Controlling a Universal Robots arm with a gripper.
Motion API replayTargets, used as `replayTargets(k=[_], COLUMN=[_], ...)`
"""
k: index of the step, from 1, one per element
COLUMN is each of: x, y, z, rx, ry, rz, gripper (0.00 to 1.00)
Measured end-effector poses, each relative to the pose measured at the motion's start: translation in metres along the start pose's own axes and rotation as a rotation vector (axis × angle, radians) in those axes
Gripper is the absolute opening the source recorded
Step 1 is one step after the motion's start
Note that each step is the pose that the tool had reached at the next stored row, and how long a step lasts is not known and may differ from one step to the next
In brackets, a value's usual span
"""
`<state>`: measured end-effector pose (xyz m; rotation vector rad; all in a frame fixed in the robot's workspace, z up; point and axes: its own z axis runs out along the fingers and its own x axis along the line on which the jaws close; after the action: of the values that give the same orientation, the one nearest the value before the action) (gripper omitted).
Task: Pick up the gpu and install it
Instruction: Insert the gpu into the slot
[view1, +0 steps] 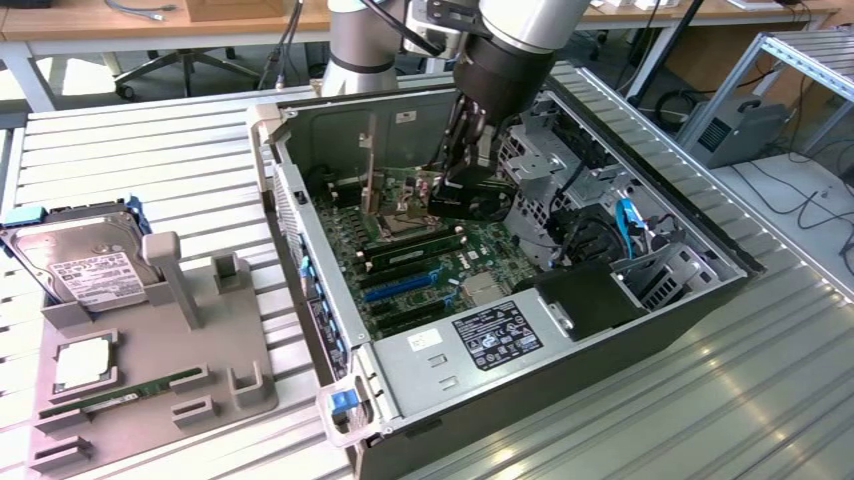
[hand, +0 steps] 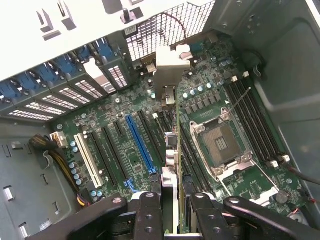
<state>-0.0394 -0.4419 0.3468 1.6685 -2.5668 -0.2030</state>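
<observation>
Holding the graphics card (hand: 170, 90) clenched edge-on, the gripper (hand: 172, 200) hangs inside the computer case (view1: 287, 200) above the motherboard (hand: 130, 100); pickup looks done; seating it in a slot remains.

robot arm (view1: 514, 40): one
gripper (hand: 173, 215): one
gpu (hand: 171, 155): one
computer case (view1: 340, 135): one
motherboard (hand: 125, 95): one
processor socket (hand: 220, 142): one
blue expansion slot (hand: 140, 142): one
white expansion slot (hand: 90, 160): one
grey holder tray (view1: 147, 400): one, on the exterior view's left
hard drive (view1: 80, 265): one, on the tray
green memory stick (view1: 120, 393): one, on the tray
silver square chip (view1: 83, 362): one, on the tray
</observation>
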Motion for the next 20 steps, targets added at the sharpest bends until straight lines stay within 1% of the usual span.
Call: replayTargets(k=[20], x=[0.0000], y=[0.0000], z=[0.0000], rx=[-0.0004], ry=[0.0056], rz=[-0.037], gripper=[0.27])
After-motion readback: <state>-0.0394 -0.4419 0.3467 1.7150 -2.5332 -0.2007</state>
